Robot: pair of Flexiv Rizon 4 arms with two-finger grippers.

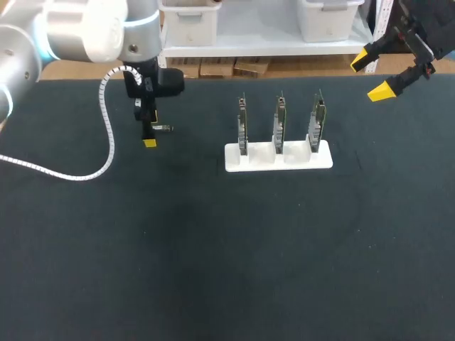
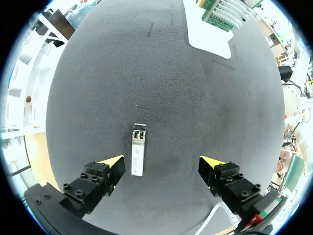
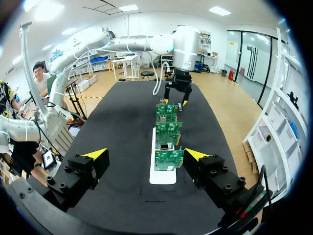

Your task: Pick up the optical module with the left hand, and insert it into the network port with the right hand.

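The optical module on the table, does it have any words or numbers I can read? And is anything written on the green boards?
On the optical module: faint dark marks on its pale top face, too small and blurred to read.
On the green boards: no writing that can be read; any marks are too small.
On the white holder: no print shows.

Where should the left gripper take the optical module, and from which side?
Mid-body, across the two long sides, coming straight down from above. The optical module lies flat on the table, a slim bar lengthwise between the left gripper's open fingers, so they close across its narrow width. It sits near one finger; centre first.
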